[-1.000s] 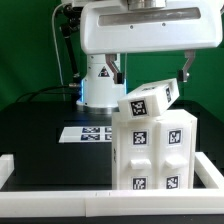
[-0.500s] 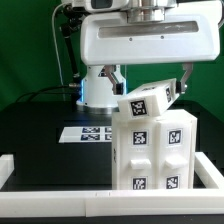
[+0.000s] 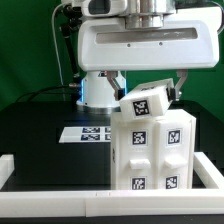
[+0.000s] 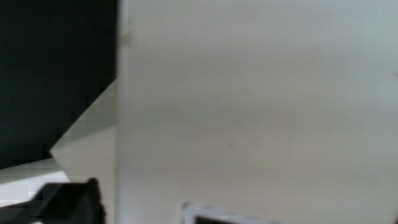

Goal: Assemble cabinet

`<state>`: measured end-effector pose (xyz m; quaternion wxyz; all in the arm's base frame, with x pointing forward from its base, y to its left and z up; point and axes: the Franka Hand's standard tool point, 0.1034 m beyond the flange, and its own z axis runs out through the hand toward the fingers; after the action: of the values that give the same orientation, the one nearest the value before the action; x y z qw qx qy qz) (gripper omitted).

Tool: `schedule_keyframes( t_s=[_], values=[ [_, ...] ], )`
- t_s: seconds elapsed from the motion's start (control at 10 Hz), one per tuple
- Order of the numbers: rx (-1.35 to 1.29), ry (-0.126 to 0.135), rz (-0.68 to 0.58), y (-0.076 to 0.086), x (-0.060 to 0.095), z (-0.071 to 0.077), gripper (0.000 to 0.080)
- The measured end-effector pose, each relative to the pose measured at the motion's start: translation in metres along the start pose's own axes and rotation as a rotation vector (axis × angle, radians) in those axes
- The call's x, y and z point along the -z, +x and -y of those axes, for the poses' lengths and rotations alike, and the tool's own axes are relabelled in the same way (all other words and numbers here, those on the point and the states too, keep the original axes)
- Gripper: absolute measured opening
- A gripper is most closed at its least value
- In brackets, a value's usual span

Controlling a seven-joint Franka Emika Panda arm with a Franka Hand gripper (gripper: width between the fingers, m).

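The white cabinet [image 3: 150, 150] stands at the exterior view's right, its front and side covered with black-and-white tags. A white tagged piece [image 3: 148, 103] lies tilted on its top. My gripper [image 3: 150, 90] hangs straight over that piece, one dark finger [image 3: 119, 82] at its left edge and the other at its right edge. The jaws stand wide apart around it; I cannot tell whether they touch it. The wrist view is filled by a blurred white surface [image 4: 249, 100], with one dark fingertip [image 4: 63, 205] at the edge.
The marker board [image 3: 85, 133] lies flat on the black table behind the cabinet, to its left. A low white rim [image 3: 50, 172] runs along the table's front and sides. The arm's base [image 3: 95, 92] stands at the back.
The gripper has come down over the tilted top piece and its fingers have drawn in towards the piece's sides. The cabinet has not moved.
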<state>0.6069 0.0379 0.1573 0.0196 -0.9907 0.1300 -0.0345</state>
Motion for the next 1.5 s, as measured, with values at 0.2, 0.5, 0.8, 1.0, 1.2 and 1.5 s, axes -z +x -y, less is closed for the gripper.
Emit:
schedule_keyframes(
  t_s=[0.2, 0.5, 0.8, 1.0, 1.2, 1.5],
  values=[
    [0.000, 0.000, -0.001, 0.000, 0.000, 0.000, 0.0570],
    [0.000, 0.000, -0.001, 0.000, 0.000, 0.000, 0.0569],
    [-0.022, 0.000, -0.001, 0.000, 0.000, 0.000, 0.0569],
    [-0.054, 0.001, -0.001, 0.000, 0.000, 0.001, 0.0569],
    [-0.285, 0.004, 0.000, -0.004, -0.001, 0.007, 0.0569],
    [-0.587, 0.013, 0.008, -0.006, -0.003, 0.011, 0.0561]
  ],
)
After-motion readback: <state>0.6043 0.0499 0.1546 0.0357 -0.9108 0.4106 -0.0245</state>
